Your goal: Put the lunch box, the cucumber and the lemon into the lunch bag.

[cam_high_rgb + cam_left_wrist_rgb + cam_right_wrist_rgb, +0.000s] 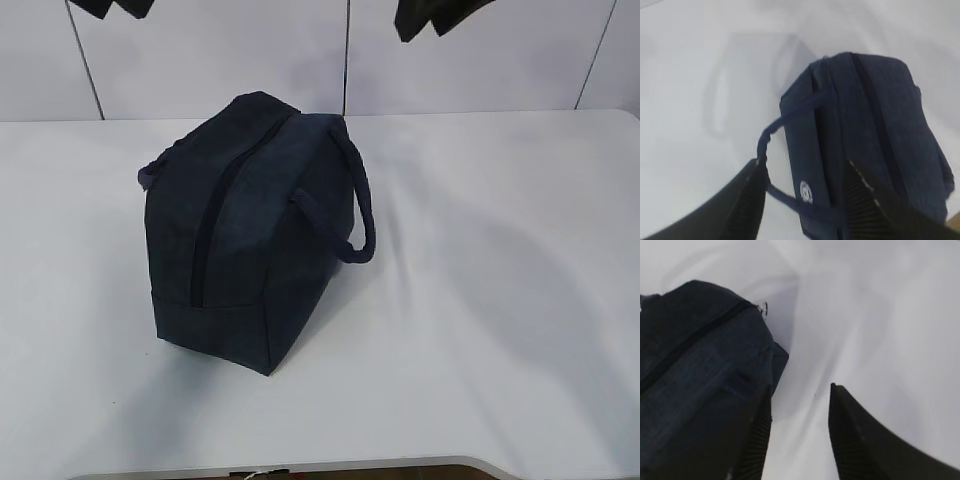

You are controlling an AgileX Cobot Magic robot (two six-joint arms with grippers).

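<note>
Both pairs of jaws stand spread and empty above the white surface (520,300), where the bag (245,230) sits zipped at centre left, soft and likely to sag, best taken by a loop handle (355,205).

A dark navy lunch bag (255,235) with a darker zipper line and a round white logo (806,192) is set on a white table (500,300).
</note>
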